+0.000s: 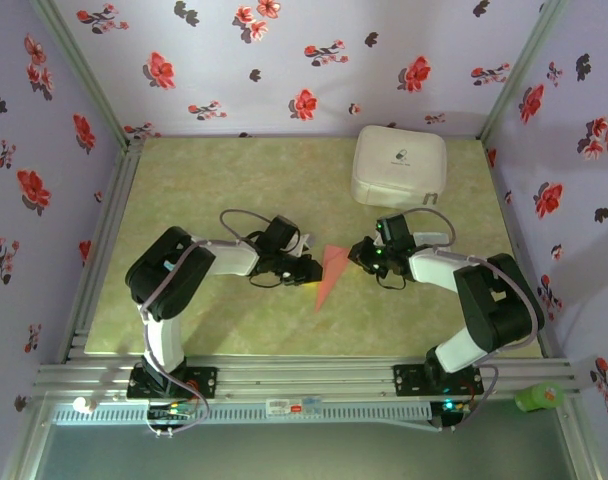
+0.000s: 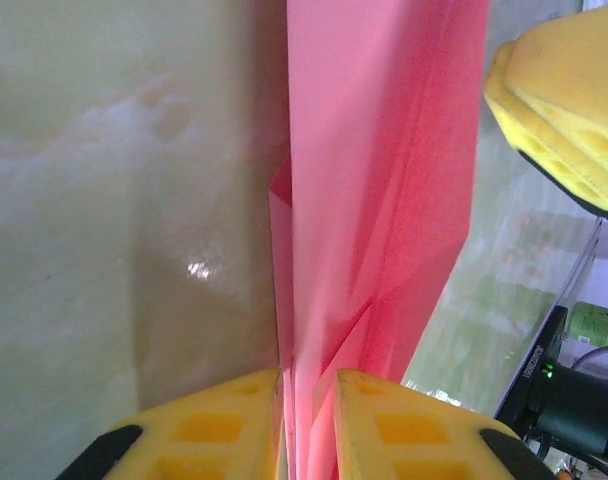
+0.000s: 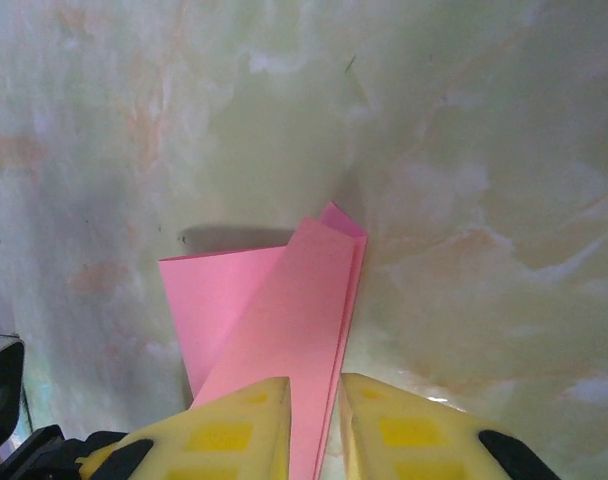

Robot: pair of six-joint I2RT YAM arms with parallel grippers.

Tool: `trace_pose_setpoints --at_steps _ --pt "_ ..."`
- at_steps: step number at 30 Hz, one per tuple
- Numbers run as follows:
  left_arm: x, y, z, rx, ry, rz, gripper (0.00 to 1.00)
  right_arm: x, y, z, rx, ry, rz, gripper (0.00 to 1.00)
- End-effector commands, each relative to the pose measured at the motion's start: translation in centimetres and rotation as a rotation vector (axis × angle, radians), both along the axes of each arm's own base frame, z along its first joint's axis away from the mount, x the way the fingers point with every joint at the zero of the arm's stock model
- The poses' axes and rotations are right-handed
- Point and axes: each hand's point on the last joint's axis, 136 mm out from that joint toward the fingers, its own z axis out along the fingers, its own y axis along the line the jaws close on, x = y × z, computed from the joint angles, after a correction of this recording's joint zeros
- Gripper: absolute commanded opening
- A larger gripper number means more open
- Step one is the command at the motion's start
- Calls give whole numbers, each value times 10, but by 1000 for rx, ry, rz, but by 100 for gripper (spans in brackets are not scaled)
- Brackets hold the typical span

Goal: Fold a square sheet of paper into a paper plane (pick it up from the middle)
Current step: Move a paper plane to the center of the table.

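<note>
counting one slim, pointed salmon-red folded paper plane (image 1: 331, 272), one white rounded-square case (image 1: 399, 165) and two claws on the green marbled table (image 1: 214, 180). mid-table, the left claw (image 1: 306, 268) and right claw (image 1: 356, 252) each reach, still part open, around the creased, layered plane from opposite sides. its edges are between yellow pads.

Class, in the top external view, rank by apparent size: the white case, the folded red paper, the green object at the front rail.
1. white case
2. folded red paper and green object: look about alike, so unranked.
</note>
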Motion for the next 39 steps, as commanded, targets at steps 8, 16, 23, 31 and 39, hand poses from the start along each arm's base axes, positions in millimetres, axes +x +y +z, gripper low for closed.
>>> trace_pose_setpoints --at_steps 8,16,23,31,39 --pt "-3 -13 -3 -50 28 -26 19 1 5 -2 19 6 -1 20" --pt "1 -17 10 -90 -9 -12 3 3 4 10 24 -22 -13 20" --pt "20 9 34 -17 -148 143 0 11 9 43 57 -79 4 26" --pt "34 66 35 256 -277 316 0 12 49 62 171 -71 132 38" --pt "35 74 36 322 -293 316 0 2 102 59 214 -40 279 41"
